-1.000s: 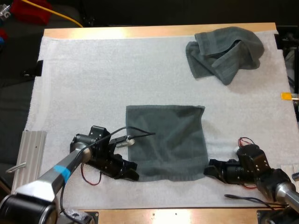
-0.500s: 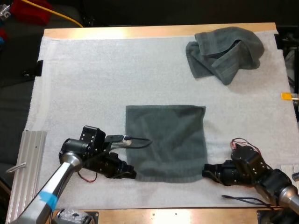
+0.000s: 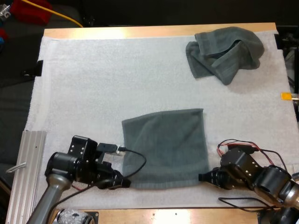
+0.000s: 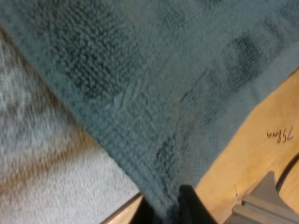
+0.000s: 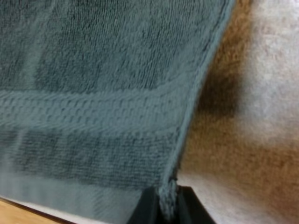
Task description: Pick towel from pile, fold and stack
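Towel (image 3: 164,147), dark grey-green, spread out over the white mat (image 3: 93,84) near its front edge, between the 2 arms, with both near corners pinched and lifted off the mat. Left gripper (image 3: 123,182) closed on the near-left corner, its fingers (image 4: 189,207) pressing the cloth from both sides, bare wooden table (image 4: 252,149) just past that corner; right gripper (image 3: 203,177) clamped on the near-right corner, fingers (image 5: 145,207) squeezing the hem between them. Crumpled towel (image 3: 224,52) of the same colour lies well apart, at the mat's far right.
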Motion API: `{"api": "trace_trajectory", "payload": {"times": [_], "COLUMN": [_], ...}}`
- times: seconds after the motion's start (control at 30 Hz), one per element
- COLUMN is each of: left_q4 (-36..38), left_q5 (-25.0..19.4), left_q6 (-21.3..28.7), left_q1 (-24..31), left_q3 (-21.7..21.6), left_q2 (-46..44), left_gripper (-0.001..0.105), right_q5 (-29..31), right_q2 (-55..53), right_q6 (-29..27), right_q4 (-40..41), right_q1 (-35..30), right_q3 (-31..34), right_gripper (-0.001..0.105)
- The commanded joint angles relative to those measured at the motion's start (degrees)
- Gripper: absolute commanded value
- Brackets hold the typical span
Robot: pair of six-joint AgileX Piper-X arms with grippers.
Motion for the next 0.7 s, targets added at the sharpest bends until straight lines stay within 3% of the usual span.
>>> {"api": "trace_trajectory", "payload": {"times": [0.0,0.17,0.4,0.5,0.67], "left_q4": [1.7,1.8,-5.3,-8.1,-12.8], "left_q5": [-0.6,-0.6,-0.6,-0.6,0.7], "left_q6": [0.4,0.6,-2.0,-3.3,-4.8], "left_q1": [-0.4,-0.4,-0.4,-0.4,-0.4], "left_q3": [-0.2,-0.2,-0.2,-0.2,-0.2], "left_q2": [-1.1,-2.3,0.1,3.2,9.1], "left_gripper": [0.0,0.0,0.0,0.0,0.0], "right_q5": [0.5,2.4,6.1,4.9,-2.5], "right_q2": [-0.3,-0.3,0.3,2.0,6.2], "right_q6": [-0.5,0.1,1.1,3.1,4.0], "right_q4": [2.5,3.6,-0.2,-3.2,-10.6], "right_q1": [0.9,3.2,3.0,0.7,-6.4], "right_q3": [-1.0,-2.3,-2.3,-2.3,-2.3], "right_gripper": [0.001,0.001,0.001,0.001,0.001]}}
